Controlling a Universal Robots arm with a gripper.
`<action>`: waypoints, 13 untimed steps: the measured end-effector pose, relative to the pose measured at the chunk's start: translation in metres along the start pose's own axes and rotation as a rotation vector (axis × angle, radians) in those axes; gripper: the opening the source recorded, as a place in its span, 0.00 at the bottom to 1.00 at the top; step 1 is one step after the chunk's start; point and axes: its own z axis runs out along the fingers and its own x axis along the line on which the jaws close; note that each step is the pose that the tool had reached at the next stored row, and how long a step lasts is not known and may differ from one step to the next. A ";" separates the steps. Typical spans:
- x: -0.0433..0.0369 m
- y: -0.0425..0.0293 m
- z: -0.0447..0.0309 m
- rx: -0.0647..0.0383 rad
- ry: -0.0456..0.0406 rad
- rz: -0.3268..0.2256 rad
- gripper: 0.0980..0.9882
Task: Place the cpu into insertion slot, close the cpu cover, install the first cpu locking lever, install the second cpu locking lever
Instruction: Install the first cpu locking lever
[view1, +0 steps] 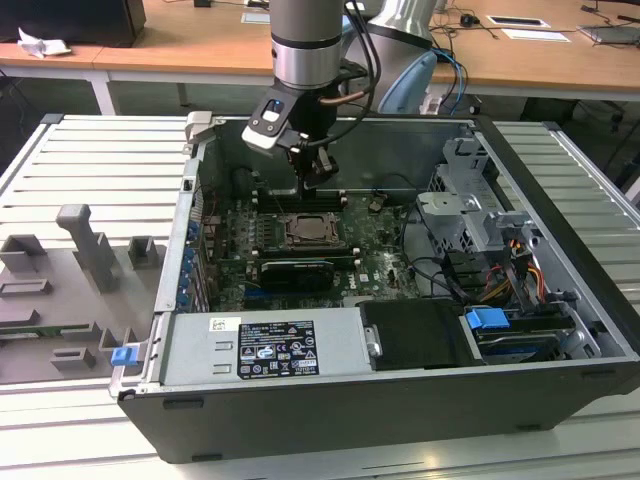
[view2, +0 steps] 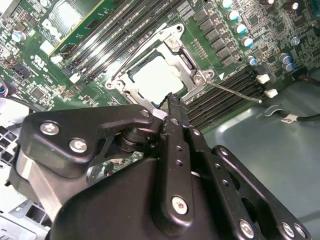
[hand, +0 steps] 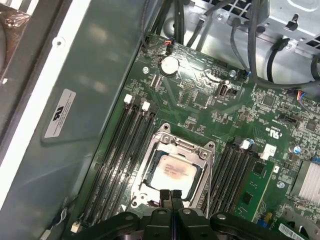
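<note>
Fixtures (view1: 80, 270) are seen at the exterior view's left, beside the open computer case (view1: 330, 415). Inside, the tool (view1: 312, 182) is held clenched on nothing at the edge of the socket (view1: 312, 232), where the chip (hand: 172, 172) is seated under the lowered cover (hand: 186, 146).

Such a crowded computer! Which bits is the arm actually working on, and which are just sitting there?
In the job: cpu, cpu cover, locking lever, gripper.
Just there: memory slots, expansion card, coin battery, grey blocks.
</note>
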 end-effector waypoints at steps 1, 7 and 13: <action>0.0000 0.0000 0.0000 0.000 0.0003 -0.006 0.01; 0.0000 0.0000 0.0000 -0.001 0.0014 -0.030 0.01; 0.0000 0.0000 0.0000 -0.001 0.0024 -0.050 0.01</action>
